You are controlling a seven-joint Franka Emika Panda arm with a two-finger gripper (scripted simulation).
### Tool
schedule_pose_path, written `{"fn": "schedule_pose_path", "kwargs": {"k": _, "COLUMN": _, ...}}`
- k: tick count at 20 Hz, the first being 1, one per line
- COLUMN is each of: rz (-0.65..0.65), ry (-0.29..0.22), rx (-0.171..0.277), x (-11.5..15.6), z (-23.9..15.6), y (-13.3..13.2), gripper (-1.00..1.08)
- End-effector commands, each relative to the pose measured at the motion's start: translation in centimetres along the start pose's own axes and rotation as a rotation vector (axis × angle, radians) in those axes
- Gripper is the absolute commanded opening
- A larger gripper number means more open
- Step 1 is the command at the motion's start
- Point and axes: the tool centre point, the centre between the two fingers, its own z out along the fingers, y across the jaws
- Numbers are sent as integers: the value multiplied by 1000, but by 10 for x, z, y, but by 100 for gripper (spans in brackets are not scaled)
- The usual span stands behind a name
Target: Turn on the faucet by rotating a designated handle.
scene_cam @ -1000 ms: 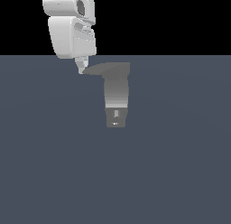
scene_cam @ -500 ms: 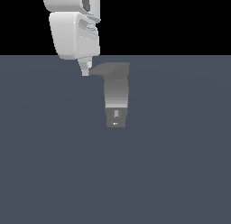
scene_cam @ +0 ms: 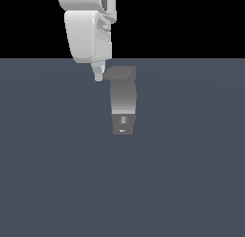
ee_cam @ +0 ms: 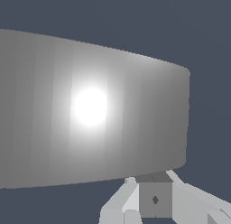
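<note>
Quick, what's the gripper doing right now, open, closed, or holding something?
Gripper: open; its tip sits by the handle of the faucet.

A flat slate-blue floor (scene_cam: 182, 183) is stretching back to a straight horizon, and plain black backdrop (scene_cam: 191, 21) is filling everything above that floor.
</note>
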Motion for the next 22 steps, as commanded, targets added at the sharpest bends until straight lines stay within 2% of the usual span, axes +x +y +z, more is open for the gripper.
{"fn": "schedule_pose_path", "kwargs": {"k": 1, "rz": 26, "ry": 0, "rx": 1, "x": 26, "z": 0, "y": -1, "gripper": -100}}
{"fn": "schedule_pose_path", "kwargs": {"k": 13, "rz": 29, "ry": 1, "rx": 1, "x": 95, "z": 0, "y": 6, "gripper": -100}}
{"fn": "schedule_pose_path", "kwargs": {"k": 14, "rz": 29, "ry": 1, "rx": 1, "x": 95, "z": 0, "y": 6, "gripper": -100}}
{"fn": "schedule_pose_path", "kwargs": {"k": 15, "rz": 4, "ry": 1, "rx": 2, "x": 77, "z": 0, "y": 4, "gripper": -100}}
{"fn": "schedule_pose_path", "kwargs": {"k": 22, "rz": 11, "ry": 1, "rx": 2, "x": 104, "z": 0, "y": -16, "gripper": -100}}
